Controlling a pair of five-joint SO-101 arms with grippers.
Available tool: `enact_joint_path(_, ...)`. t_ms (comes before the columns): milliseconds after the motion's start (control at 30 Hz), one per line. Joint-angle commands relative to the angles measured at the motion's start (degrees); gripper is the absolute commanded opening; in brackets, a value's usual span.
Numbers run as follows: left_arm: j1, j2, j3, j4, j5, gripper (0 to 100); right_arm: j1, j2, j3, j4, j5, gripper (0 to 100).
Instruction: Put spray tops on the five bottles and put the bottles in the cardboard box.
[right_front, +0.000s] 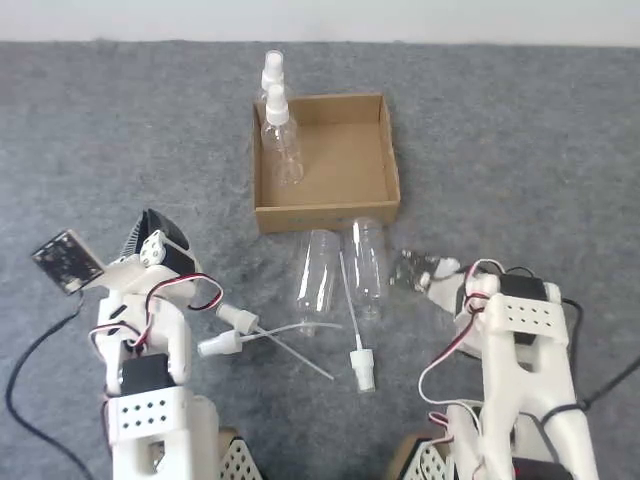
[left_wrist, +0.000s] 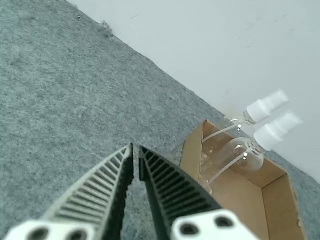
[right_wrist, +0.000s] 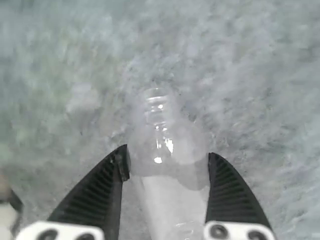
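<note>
The surface is grey and fuzzy like a carpet. A cardboard box sits on it. Just in front of the box, the first bottle and the second bottle lie side by side with no tops. A third bottle lies near them. Three white spray tops with thin tubes lie close by.
</note>
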Motion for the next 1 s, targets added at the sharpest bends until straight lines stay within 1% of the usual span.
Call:
enact_joint_path(0,0.35,-1.05,-0.31,-2.20,0.53,2,-3.21,-2.07,-5.10,-0.13,-10.46,10.6)
enact_joint_path(133,0.35,-1.05,-0.31,-2.20,0.53,2,-4.97,-1.80,-7.12,-0.22,-17.76,10.2)
enact_joint_path(233,0.35,-1.05,-0.31,-2.20,0.53,2,-4.97,-1.54,-8.44,-0.57,-21.54,10.2)
enact_joint_path(500,0.35,-1.05,-0.31,-2.20,0.44,2,-5.14,-1.54,-8.53,-0.66,-27.78,10.1)
enact_joint_path(600,0.35,-1.05,-0.31,-2.64,0.44,2,-6.73,-1.45,-8.53,-0.66,-29.19,10.2)
enact_joint_path(700,0.26,-1.05,0.84,-5.10,0.44,1,-8.66,-1.45,-8.53,-0.57,-32.44,10.2)
enact_joint_path(900,-0.09,-1.05,5.67,-15.74,0.44,1,-12.35,-1.45,-8.70,-0.66,-37.45,10.2)
enact_joint_path(967,-0.18,-1.05,7.25,-18.99,-0.79,1,-12.79,-1.27,-9.49,-0.57,-39.21,10.2)
